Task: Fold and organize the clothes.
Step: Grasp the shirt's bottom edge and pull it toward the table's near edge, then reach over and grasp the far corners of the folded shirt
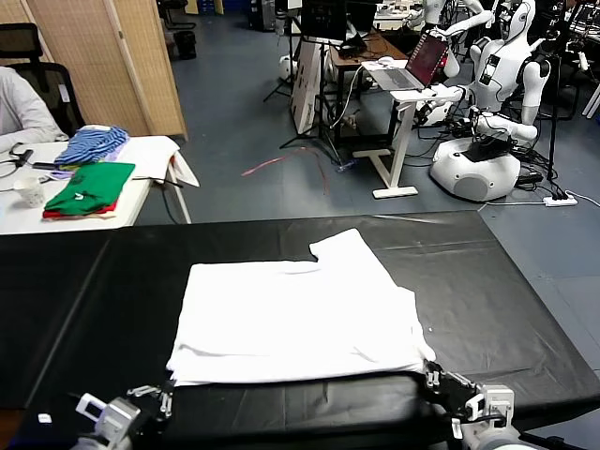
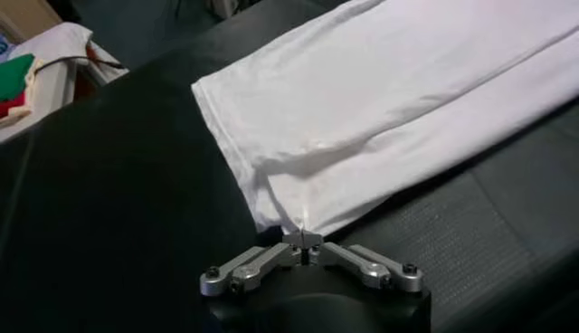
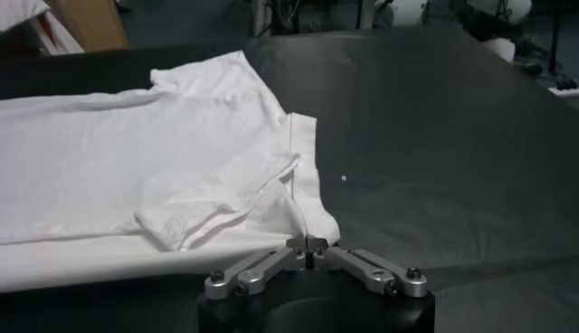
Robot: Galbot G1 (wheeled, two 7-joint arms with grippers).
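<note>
The clothes are one white T-shirt point(image 1: 295, 319) lying folded into a flat rectangle on the black table point(image 1: 497, 281), with a sleeve point(image 1: 345, 247) sticking out at its far edge. No print shows on it. My left gripper point(image 1: 167, 398) sits low at the shirt's near left corner. In the left wrist view that gripper point(image 2: 303, 242) is shut, with the T-shirt point(image 2: 389, 99) corner running into its tips. My right gripper point(image 1: 431, 378) is at the near right corner. In the right wrist view it point(image 3: 308, 244) is shut on the T-shirt point(image 3: 136, 154), whose hem rises in a ridge into the tips.
A white side table point(image 1: 155, 150) at the far left carries green and red folded garments point(image 1: 89, 187), a blue-striped cloth point(image 1: 92, 143) and a cup point(image 1: 30, 191). A person point(image 1: 19, 108) sits beside it. Beyond the black table are a laptop stand point(image 1: 403, 94) and parked robots point(image 1: 483, 150).
</note>
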